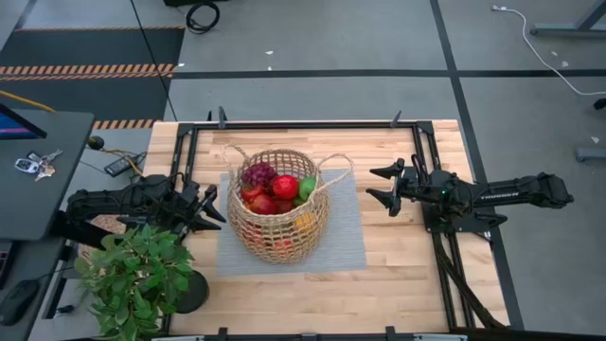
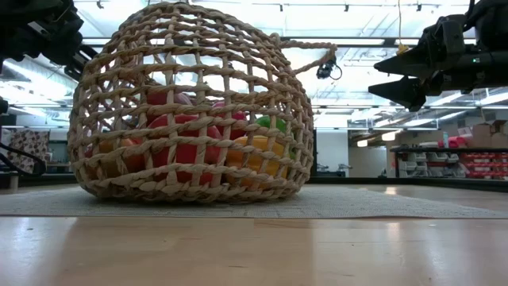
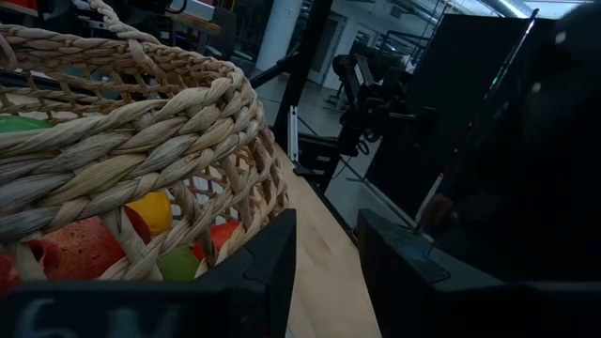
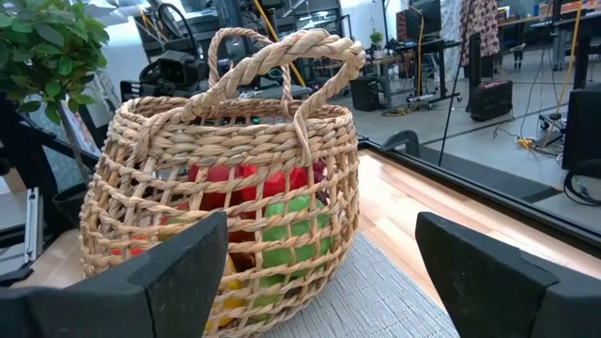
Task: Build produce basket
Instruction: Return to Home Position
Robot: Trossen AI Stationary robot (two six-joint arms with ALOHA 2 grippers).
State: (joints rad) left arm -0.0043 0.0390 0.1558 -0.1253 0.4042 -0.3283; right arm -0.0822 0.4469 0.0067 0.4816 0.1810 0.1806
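- Butcher-block table [image 1: 398, 284] carries everything. Along its near edge the wood is bare, apart from a potted plant [image 1: 133, 275] at the near left corner, its green leaves spilling past the left edge.
- Next comes a grey mat [image 1: 346, 242], lying flat around the middle of the table and a little left of centre.
- On that mat stands the basket [image 1: 275, 242], upright, with 2 thin loop handles, 1 toward each side edge of the table.
- Inside it sits the produce [image 1: 284, 187]. Red pieces are piled in the middle, with a bunch of purple grapes by the far left of the rim and a green pear [image 1: 307, 188] at the right. In the low view, orange and yellow pieces show through the weave lower down.
- My left gripper [image 1: 214, 210] hangs over the mat's left edge, just beside the basket's left wall without touching it. My fingers [image 3: 254, 272] are parted by a narrow gap and hold nothing.
- My right gripper [image 1: 371, 185] hangs near the mat's right edge, clear of the basket and pointing toward it. Its fingers [image 4: 178, 272] are spread wide and empty.
- Past the far edge lies grey floor with a strip of striped tape [image 1: 95, 69].
- Off the left edge a dark desk [image 1: 57, 142] bears a bunch of keys [image 1: 33, 166].
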